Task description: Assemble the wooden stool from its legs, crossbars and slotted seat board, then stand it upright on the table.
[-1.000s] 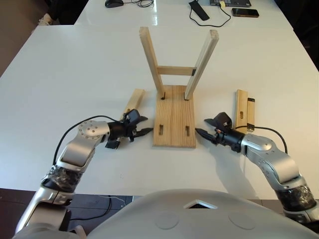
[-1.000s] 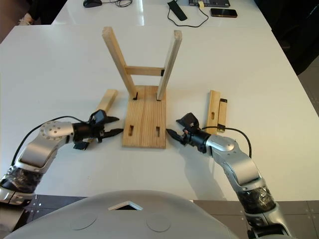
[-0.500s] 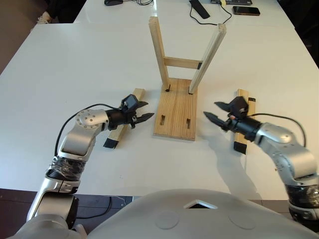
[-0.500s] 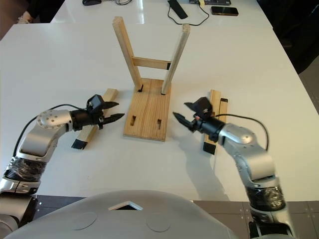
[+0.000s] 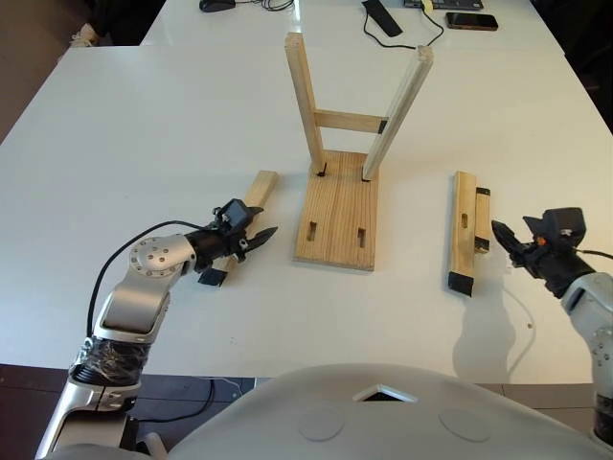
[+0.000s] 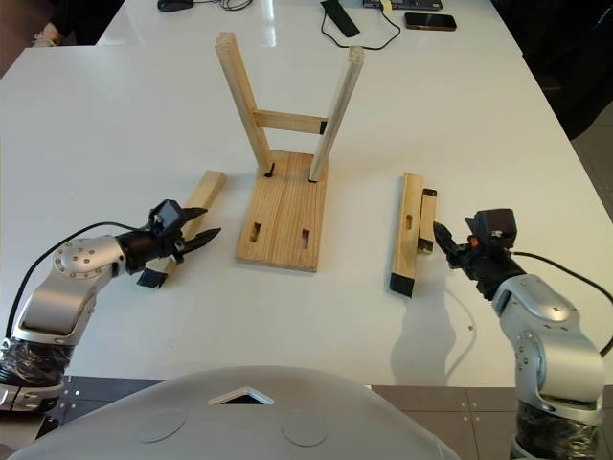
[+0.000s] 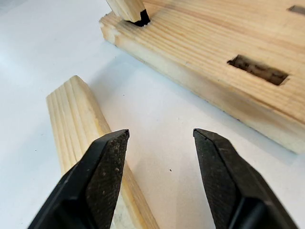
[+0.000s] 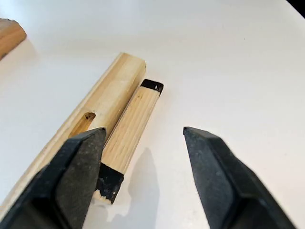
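Both arms have drawn back from the seat board, fingers apart and holding nothing.

Your left fingers (image 7: 104, 167) are spread, one tip over the loose leg (image 5: 253, 195) that lies left of the seat board (image 5: 335, 222); they have slipped back toward you along it. Your right fingers (image 8: 78, 164) are spread too. They have swung from the board's side of the second loose leg (image 5: 464, 228) to its outer side, near the short crossbar (image 5: 482, 218) lying against it. The board stays flat on the white surface (image 5: 144, 125). Two upright legs (image 5: 305, 101) stand in its far slots, joined by a fitted crossbar (image 5: 350, 122), and its near slots (image 5: 312, 230) are unfilled.
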`<action>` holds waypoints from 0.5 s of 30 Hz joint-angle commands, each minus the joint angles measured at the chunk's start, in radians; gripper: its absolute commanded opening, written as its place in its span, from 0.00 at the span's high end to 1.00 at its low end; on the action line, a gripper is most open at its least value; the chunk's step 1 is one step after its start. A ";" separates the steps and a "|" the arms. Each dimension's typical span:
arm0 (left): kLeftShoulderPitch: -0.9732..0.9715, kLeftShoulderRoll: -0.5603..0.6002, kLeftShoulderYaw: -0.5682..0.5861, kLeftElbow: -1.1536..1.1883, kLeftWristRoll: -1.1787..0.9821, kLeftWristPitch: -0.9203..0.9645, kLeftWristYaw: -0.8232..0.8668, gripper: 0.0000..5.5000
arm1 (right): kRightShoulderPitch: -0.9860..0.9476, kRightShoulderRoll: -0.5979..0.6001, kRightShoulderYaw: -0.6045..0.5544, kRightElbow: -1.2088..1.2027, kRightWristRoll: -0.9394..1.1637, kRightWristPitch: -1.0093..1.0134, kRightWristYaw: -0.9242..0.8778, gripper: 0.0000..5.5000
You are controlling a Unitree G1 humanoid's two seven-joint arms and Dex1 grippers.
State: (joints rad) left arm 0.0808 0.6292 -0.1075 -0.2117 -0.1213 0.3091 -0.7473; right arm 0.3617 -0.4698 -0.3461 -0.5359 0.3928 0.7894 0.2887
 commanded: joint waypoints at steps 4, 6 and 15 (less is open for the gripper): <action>0.011 -0.052 -0.127 -0.006 0.066 -0.035 0.012 0.55 | -0.016 0.087 0.063 -0.141 0.053 0.096 -0.056 0.46; 0.026 -0.063 -0.154 -0.021 0.079 -0.038 0.021 0.55 | -0.018 0.089 0.088 -0.146 0.046 0.110 -0.064 0.46; 0.038 -0.061 -0.152 -0.042 0.078 -0.029 0.037 0.55 | -0.025 0.120 0.055 -0.136 -0.002 0.051 -0.121 0.46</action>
State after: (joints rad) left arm 0.1048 0.5580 -0.2583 -0.2523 -0.0583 0.2652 -0.7137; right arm 0.3764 -0.3535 -0.2428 -0.6787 0.4010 0.8803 0.1887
